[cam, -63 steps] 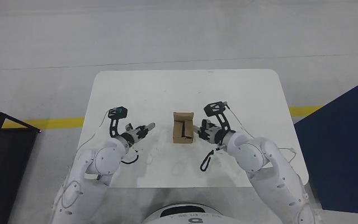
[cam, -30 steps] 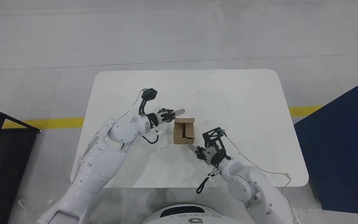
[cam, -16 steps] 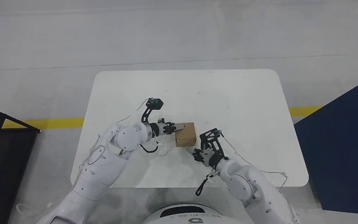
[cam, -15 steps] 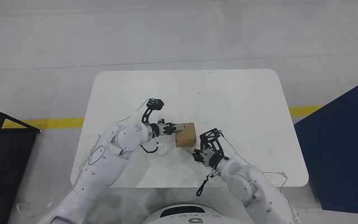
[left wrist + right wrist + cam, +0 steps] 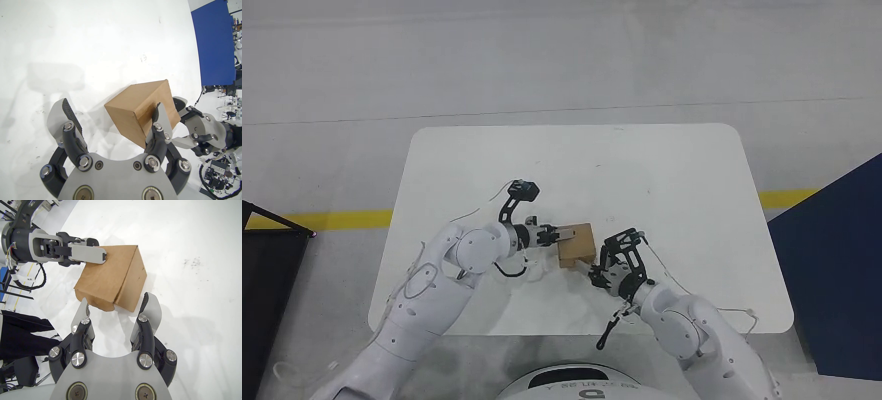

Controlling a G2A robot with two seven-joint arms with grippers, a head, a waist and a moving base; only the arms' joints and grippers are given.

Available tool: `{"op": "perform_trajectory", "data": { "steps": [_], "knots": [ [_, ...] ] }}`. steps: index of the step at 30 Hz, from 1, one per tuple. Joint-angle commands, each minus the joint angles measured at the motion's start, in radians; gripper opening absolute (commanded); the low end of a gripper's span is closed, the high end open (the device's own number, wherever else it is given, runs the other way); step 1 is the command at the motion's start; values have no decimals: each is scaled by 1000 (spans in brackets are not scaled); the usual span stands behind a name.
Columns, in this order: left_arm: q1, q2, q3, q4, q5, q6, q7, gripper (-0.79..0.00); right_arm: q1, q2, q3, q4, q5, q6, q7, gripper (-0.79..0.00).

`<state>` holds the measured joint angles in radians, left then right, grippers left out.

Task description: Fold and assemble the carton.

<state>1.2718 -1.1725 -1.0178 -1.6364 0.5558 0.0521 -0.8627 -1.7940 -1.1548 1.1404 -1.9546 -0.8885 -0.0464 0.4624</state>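
Surface (image 5: 662, 160): white, with the carton on it.
Carton (image 5: 577, 243): brown and folded into a box shape, lying near the middle of the surface, on the robot's side, between the two arms.
Left fingers (image 5: 160, 117): spread wide and gripping nothing. One tip presses on the top face of the carton, the other hangs clear of it.
Right fingers (image 5: 149, 306): spread apart and empty, just beside the carton's ragged flap end.

Small brown cardboard carton (image 5: 578, 244), folded into a closed box shape, sits skewed on white table (image 5: 692, 180), front-middle area, one flap corner curling loose.
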Motion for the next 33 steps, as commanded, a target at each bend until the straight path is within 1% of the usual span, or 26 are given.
{"op": "perform_trajectory", "data": {
  "steps": [1,3,5,7,9,11,13,14,16,19,22,27,28,31,33],
  "knots": [
    [2,0,2,-1,-1,0,3,0,10,-2,-17,10,-4,-2,0,-286],
    [5,0,3,-3,-2,0,5,0,20,-3,-28,19,-15,-1,0,-308],
    [7,1,2,-5,-4,0,6,0,26,-4,-33,23,-25,5,-2,-354],
    [9,1,2,-7,-4,-1,4,0,28,-3,-28,23,-31,11,-6,-437],
    [11,2,1,-10,-3,-2,4,0,24,-1,-18,20,-40,18,-7,-477],
    [13,3,1,-11,-5,-3,4,0,19,1,-7,15,-47,20,-6,-576],
    [13,3,2,-12,-4,-4,3,0,12,4,2,8,-53,19,-5,-640],
    [14,3,3,-13,-6,-6,5,0,8,5,6,3,-57,19,-4,-646],
    [14,3,3,-12,-8,-6,10,0,0,7,11,-10,-65,17,-1,-628],
    [13,3,-5,-14,-18,-6,26,0,-12,10,13,-41,-78,0,7,-499],
    [21,7,-30,-24,-21,-1,53,0,-21,14,18,-72,-94,-17,16,-431],
    [73,23,-111,-75,-15,7,87,0,-21,20,32,-132,-139,-40,35,-397],
    [91,27,-128,-90,-12,9,90,0,-17,21,35,-140,-153,-44,40,-394],
    [148,38,-181,-139,0,13,100,0,6,25,44,-159,-215,-54,65,-339],
    [189,45,-211,-170,-1,12,108,0,25,27,44,-169,-236,-83,95,-326]
  ]
}}
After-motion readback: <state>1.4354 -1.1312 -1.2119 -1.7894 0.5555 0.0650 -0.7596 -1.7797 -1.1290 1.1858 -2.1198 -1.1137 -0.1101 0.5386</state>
